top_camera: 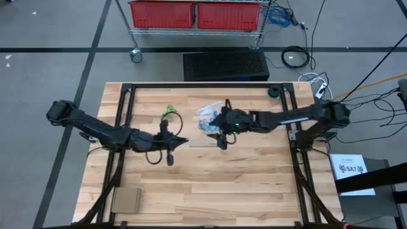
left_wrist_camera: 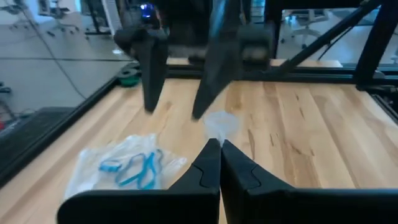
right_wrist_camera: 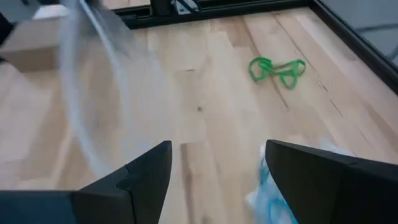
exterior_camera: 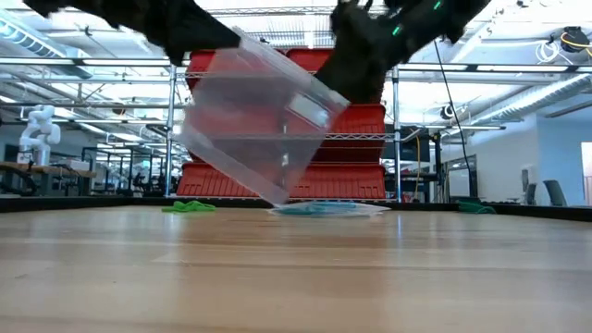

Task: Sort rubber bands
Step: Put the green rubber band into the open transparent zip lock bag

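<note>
Left gripper point(top_camera: 180, 141), near table point(top_camera: 254, 184) centre: fingers together, pinching edge of a clear bag point(exterior_camera: 254, 116) held up off the wood. Green bands point(top_camera: 168, 113) loose on the table just beyond this gripper, apart from it. Between the two grippers, the held bag hanging tilted, one corner low by the table. Right gripper point(top_camera: 221, 135): fingers spread wide, nothing between them. Blue bands point(left_wrist_camera: 134, 168) inside a second bag point(top_camera: 207, 114) flat on the wood, just beside the right gripper.

Green rubber bands point(right_wrist_camera: 277, 69); blue bands point(left_wrist_camera: 132, 169) in apparently clear bag point(left_wrist_camera: 118, 163).
</note>
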Robot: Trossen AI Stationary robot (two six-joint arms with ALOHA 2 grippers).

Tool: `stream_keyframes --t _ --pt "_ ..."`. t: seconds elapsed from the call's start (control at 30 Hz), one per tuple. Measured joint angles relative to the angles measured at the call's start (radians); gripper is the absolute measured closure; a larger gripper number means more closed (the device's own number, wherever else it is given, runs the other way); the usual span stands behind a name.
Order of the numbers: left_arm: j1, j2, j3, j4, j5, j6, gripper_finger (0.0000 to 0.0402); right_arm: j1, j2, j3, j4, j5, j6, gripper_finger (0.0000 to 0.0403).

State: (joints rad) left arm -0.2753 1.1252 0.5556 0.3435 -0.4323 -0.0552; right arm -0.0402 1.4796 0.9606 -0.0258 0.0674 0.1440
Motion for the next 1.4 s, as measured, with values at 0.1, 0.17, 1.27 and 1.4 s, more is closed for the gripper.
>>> stream_keyframes --t 0.1,0.17,1.27,1.4 --pt "-0.068 -0.070 0.000 -0.083 -0.098 -0.013 0.0402 -0.029 0.100 -0.001 0.117 -0.036 -0.062 0.0151" --pt "-0.118 -0.113 0.000 -0.134 -0.162 -0.019 0.0402 -0.040 0.161 -0.001 0.194 -0.049 -0.083 0.0151" --pt "-0.637 -0.393 0.000 -0.511 -0.398 -0.149 0.0402 -0.184 1.063 0.991 -0.001 -0.053 -0.021 0.0213" --pt "-0.643 -0.393 0.000 -0.513 -0.410 -0.148 0.0402 -0.182 1.106 1.053 -0.033 -0.016 -0.017 0.0265"
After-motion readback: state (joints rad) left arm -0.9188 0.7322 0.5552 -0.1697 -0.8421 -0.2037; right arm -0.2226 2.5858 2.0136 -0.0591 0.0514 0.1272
